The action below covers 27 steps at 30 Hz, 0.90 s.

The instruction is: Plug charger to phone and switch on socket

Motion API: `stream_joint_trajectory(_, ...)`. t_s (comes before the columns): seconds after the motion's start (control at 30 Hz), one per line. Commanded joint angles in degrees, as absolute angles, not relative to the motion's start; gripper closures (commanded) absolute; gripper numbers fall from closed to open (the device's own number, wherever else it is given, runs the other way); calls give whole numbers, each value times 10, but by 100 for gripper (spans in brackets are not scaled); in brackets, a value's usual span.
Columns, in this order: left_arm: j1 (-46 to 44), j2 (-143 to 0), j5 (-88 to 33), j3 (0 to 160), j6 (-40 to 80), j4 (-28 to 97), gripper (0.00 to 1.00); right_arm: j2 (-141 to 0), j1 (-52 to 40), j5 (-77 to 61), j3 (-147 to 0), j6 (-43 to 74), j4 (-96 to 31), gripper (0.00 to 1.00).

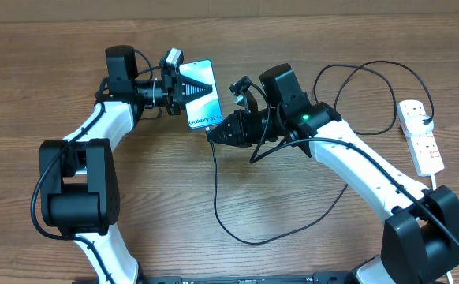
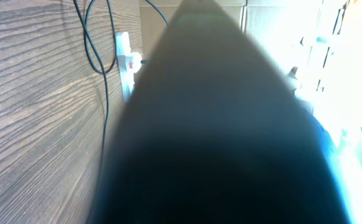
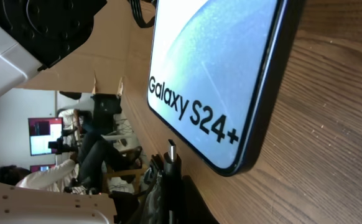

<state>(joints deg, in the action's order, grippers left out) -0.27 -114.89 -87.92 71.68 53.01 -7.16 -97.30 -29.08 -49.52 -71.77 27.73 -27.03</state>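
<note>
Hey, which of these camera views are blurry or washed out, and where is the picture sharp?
Left wrist: a dark out-of-focus shape fills most of the frame, the right edge is blown out white, only the side with the socket reads clearly. Right wrist: sharp on the phone, lettering legible, the tip of the charger slightly soft. Overhead: even light, no glare.

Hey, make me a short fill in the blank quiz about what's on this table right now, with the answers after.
1. The phone, clamped in the left gripper, displays "Galaxy ___".
2. The right gripper is shut on the plug tip of the charger, whose cable is coloured ___.
3. The white power strip lies on the ___ arm's side of the table.
Missing words: S24+; black; right.
</note>
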Motion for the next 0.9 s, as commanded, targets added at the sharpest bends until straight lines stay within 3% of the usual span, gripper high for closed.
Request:
stream_joint_trajectory(0.0, 0, -1146, -900, 721, 532, -76, 96, -977, -293, -495, -712, 289, -267, 96)
stream_joint_trajectory(0.87, 0, -1146, -900, 721, 532, -76, 96, -978, -293, -468, -712, 347, -248, 96)
